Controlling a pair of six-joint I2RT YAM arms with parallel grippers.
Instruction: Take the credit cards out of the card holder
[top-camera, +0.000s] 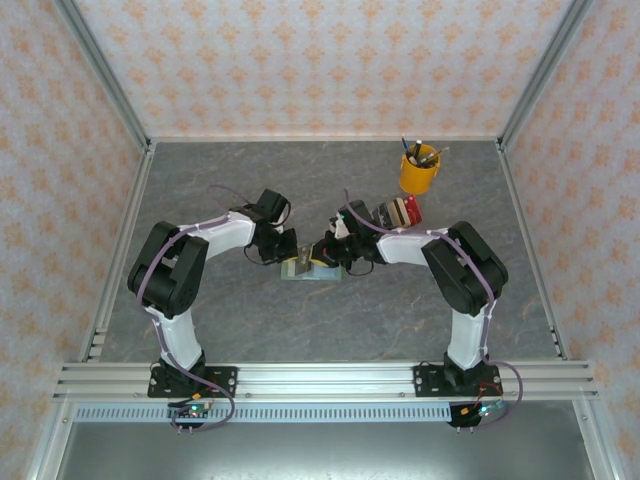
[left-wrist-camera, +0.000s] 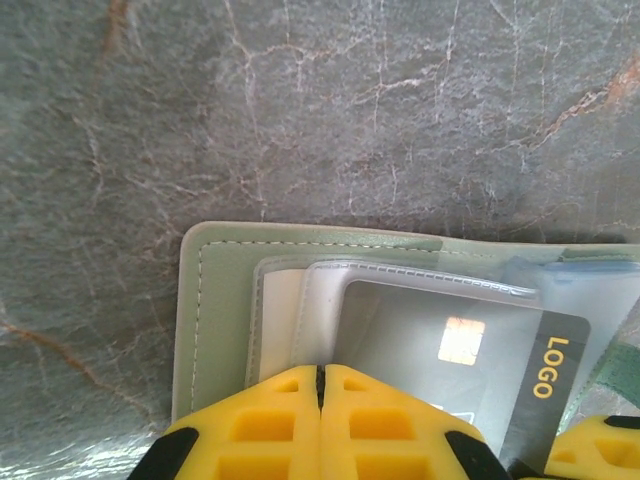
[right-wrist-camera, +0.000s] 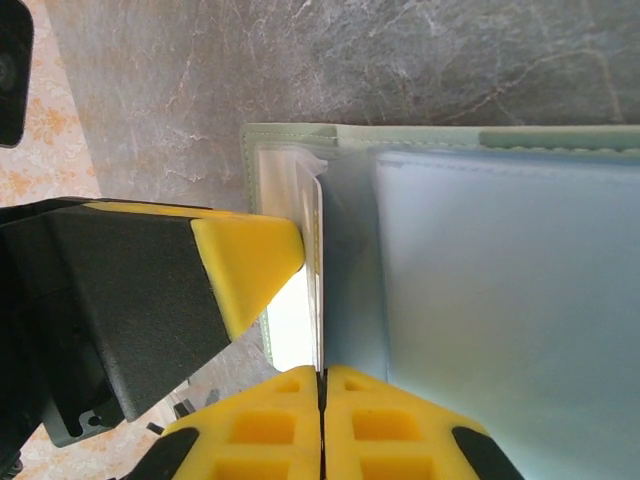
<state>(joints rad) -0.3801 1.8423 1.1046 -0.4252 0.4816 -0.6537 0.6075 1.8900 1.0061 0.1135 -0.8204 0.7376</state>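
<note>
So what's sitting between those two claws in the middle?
The open mint-green card holder, flat on the table, in the top view. The left gripper and right gripper, both shut, meet right over it.

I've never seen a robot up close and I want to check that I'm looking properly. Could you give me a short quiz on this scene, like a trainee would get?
1. True or false: the card holder is folded shut.
2. Which word is printed on the grey card? A) LOGO B) BANK C) VISA
3. Are the fingers of the left gripper together or apart?

Key: 1 false, it lies open; 2 A; 3 together.
</note>
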